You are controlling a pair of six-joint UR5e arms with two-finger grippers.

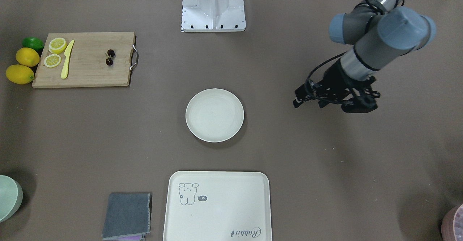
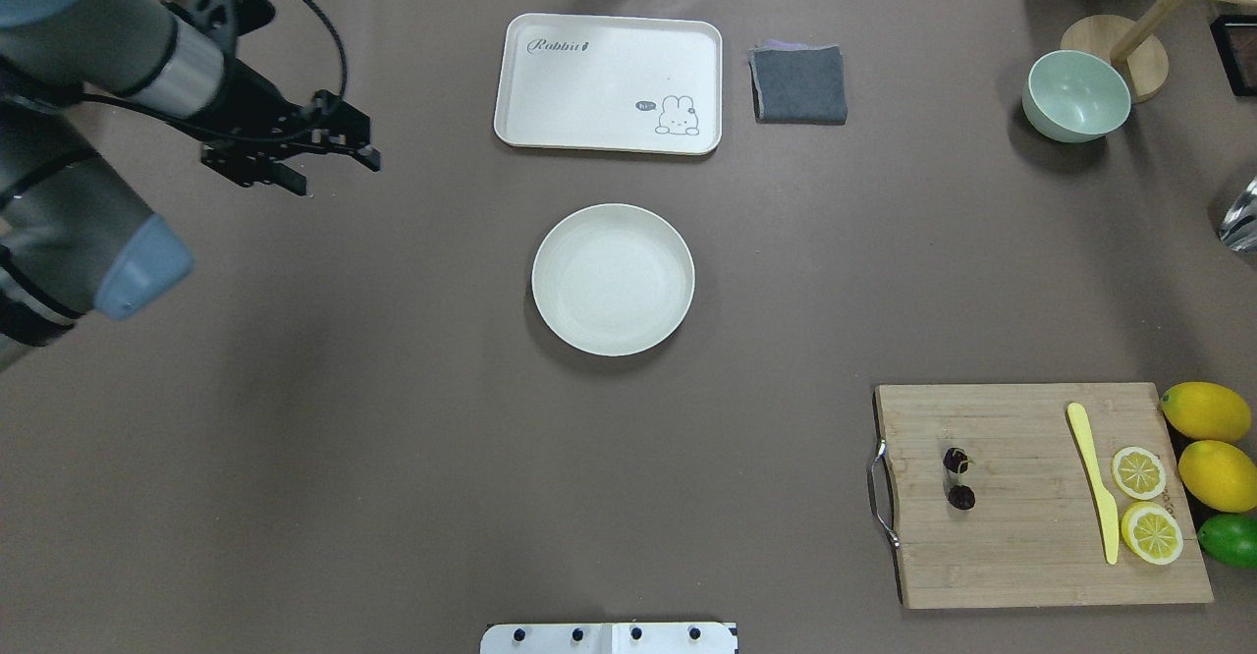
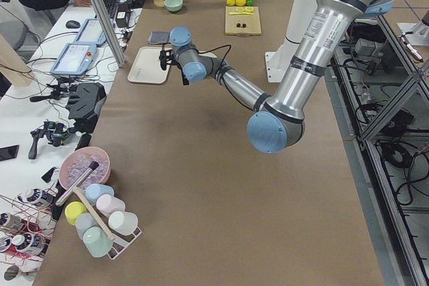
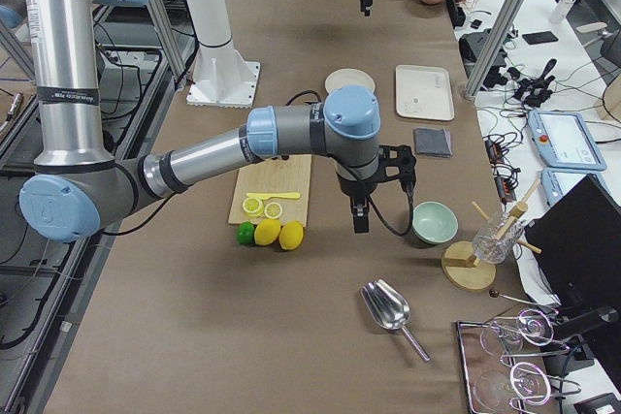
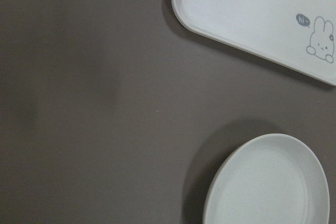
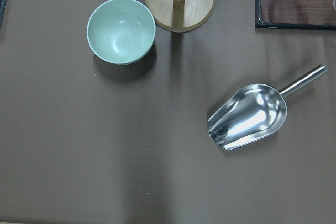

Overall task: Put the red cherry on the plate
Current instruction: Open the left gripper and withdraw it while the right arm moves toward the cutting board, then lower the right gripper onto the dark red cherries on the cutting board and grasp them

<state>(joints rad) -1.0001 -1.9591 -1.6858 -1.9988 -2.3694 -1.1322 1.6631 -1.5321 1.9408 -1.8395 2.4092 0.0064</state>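
Open tabletop (image 2: 393,438) surrounds the plate (image 2: 613,279), mid-frame. The overhead view shows the red cherry (image 2: 958,479) on the cutting board (image 2: 1031,546), lower right; my wrist views miss it. My left fingers (image 2: 361,149) hang released, upper left. Of my right fingers (image 4: 360,214), I cannot tell.

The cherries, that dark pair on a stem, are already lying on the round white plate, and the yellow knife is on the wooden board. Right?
Not quite. The cherries lie on the wooden board, near its handle, not on the round white plate, which holds nothing. The overhead exterior view shows it. The yellow knife is on the board.
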